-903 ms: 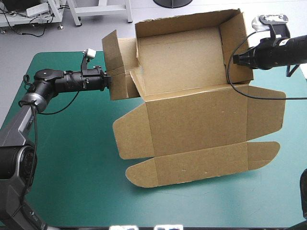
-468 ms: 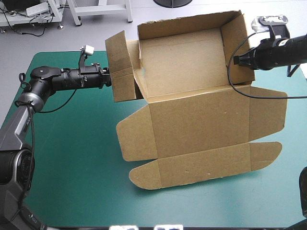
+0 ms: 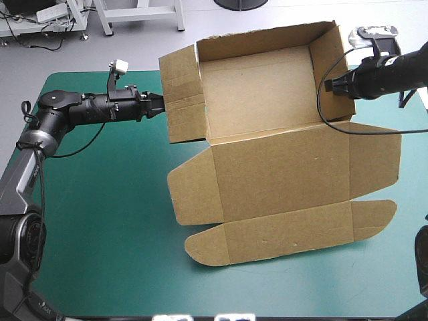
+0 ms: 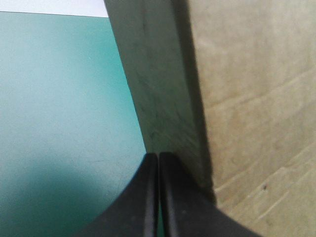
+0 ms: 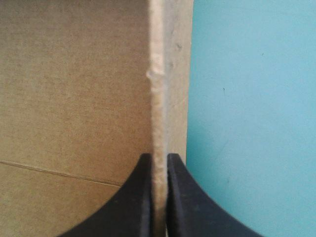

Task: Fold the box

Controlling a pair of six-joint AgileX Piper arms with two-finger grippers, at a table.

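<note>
While I watch from the high view, the box (image 3: 281, 167) sits toward the far right of the counter (image 3: 100, 221), its tray walls raised and its lid lying flat toward the near edge. My left end effector (image 3: 159, 105) is at the tray's left wall from outside; my right end effector (image 3: 332, 85) is at the right wall. From the left wrist, the fingers (image 4: 140, 202) are clenched on nothing, the brown wall just beside their tips. From the right wrist, the fingers (image 5: 136, 202) pinch the wall's pale cut edge, grasping the box.
</note>
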